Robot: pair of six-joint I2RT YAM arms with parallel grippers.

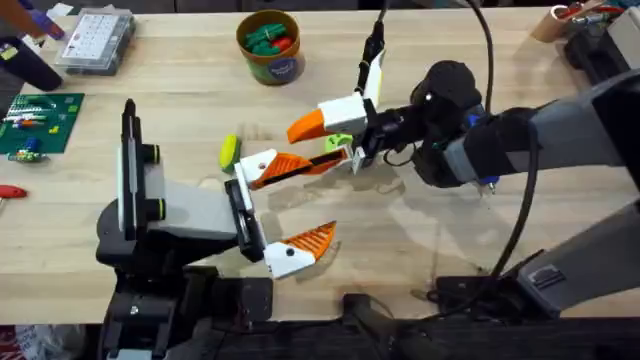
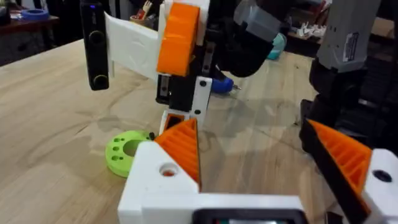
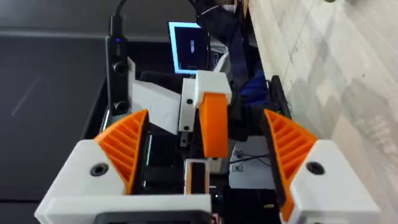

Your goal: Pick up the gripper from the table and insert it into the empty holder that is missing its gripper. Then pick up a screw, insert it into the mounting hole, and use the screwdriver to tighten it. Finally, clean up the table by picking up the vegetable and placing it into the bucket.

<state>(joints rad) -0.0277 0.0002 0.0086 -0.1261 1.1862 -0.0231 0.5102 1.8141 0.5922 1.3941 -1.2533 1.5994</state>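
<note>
Nearest the bench's front edge, the left arm's grey boxy body is lying low over the wood, ending in the holder (image 1: 243, 215), a narrow black bar standing across the arm's end. The left gripper (image 1: 270, 215) is carrying two orange ribbed fingers: one at the front end of the bar (image 1: 300, 247), pointing toward the bench's right side, and the other at the far end (image 1: 285, 167). In the left wrist view these jaws are standing spread wide, with bare wood between them.

Just beyond, near the bench's middle, the right gripper (image 1: 330, 135) is reaching in from the right side, its white-and-orange claw hovering right beside the holder's far finger. Its jaws are standing spread apart in the right wrist view, and between them sits an orange-and-white part (image 3: 208, 121); whether they are touching it, I cannot tell.

A green ring-shaped piece (image 1: 229, 151) is lying on the wood just beside the tip of the holder's far finger, toward the bench's right side.

Farther off, near the back edge, the bucket (image 1: 269, 46) is standing upright with green and red items inside. At the back left corner, a clear compartment box (image 1: 95, 40) is resting, and a green board (image 1: 38, 122) is lying along the left edge.
</note>
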